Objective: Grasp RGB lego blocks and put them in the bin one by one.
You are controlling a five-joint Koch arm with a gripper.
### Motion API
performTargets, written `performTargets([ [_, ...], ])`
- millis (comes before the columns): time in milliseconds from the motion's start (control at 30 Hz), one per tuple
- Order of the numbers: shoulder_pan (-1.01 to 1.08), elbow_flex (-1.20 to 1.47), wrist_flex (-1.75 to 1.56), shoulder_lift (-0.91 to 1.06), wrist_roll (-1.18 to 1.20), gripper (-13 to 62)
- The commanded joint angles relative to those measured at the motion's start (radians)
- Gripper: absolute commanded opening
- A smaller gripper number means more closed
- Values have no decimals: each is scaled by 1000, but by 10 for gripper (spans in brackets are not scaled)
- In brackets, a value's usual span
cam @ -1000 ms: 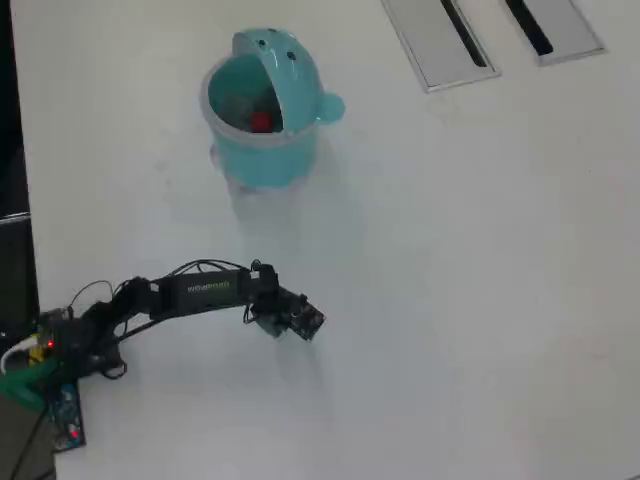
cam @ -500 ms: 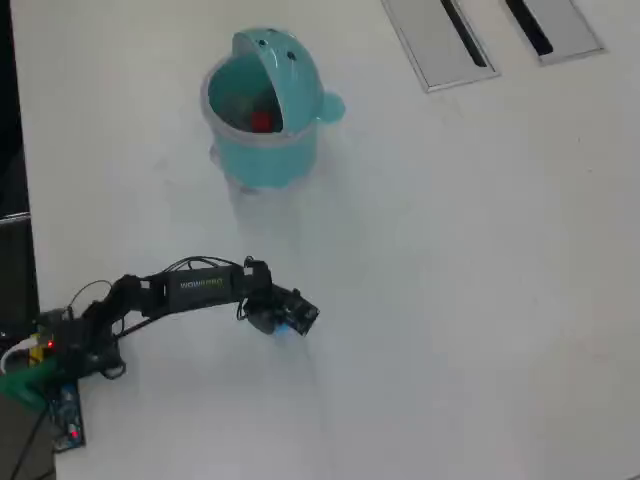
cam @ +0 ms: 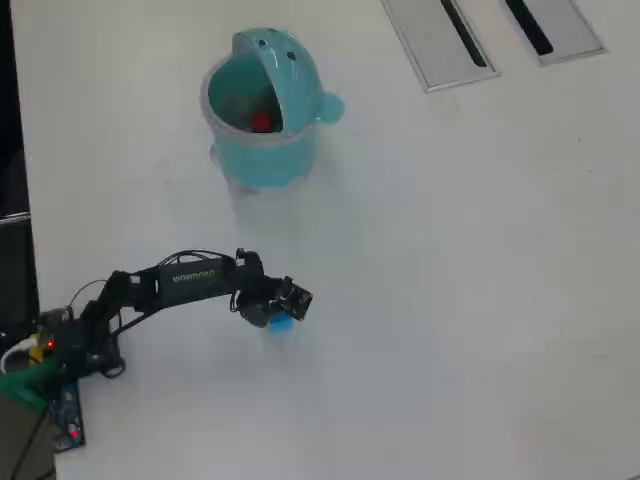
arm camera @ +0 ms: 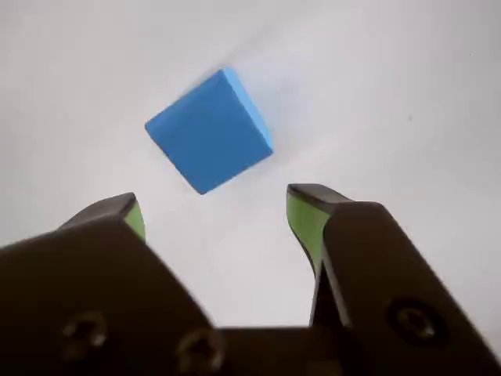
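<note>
Hovering jaws spread wide, blue block (arm camera: 210, 141) just ahead, untouched, table (cam: 480, 300) bare around.

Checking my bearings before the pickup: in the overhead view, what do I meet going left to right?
Arm base → bin → blue block → grey slotted panels.

Bare table (cam: 450, 300) around blue block (arm camera: 210, 131).

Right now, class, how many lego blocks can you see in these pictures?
2: a blue block on the table ahead of the open gripper, and a red block inside the bin. Others may be hidden.
</note>
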Motion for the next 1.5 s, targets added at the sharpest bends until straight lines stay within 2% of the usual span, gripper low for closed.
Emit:
performTargets([
  [0,0,-28,17,40,-60,342],
  [633,18,-41,-98,-60,-305,358],
  [933,32,-49,-183,-110,-319,357],
  [1200,52,-124,-235,-186,-261,301],
  [1467,81,-218,-235,-215,-169,197],
])
